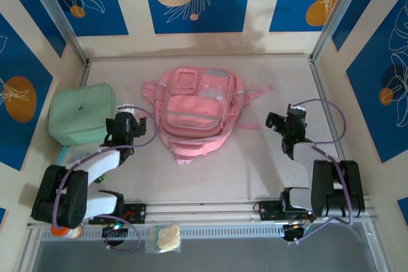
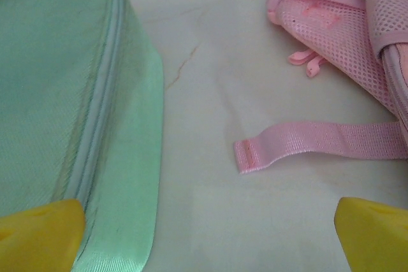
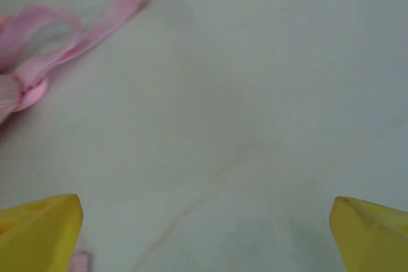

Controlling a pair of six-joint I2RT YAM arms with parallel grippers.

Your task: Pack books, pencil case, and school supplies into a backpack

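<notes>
Top: backpack [image 1: 194, 113] flat at table [image 1: 255, 170] centre, front up. Left gripper [image 1: 126, 123] between mint case [image 1: 81, 114] and backpack; right gripper [image 1: 282, 123] right of backpack, apart.
Left wrist: fingers [image 2: 38, 234] spread wide, empty, over bare table; case left, strap [image 2: 319, 141] end loose, backpack right.
Right wrist: fingers [image 3: 38, 234] spread wide, empty; strap top left.

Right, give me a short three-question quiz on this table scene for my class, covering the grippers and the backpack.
1. True or false: the left gripper grips the loose strap of the backpack.
2. Which lies left of the backpack in the top view? A) mint-green zip case B) yellow book C) grey tray
3. Fill in: the right gripper hangs ____ over bare table.
Key: 1 false; 2 A; 3 open.
</notes>
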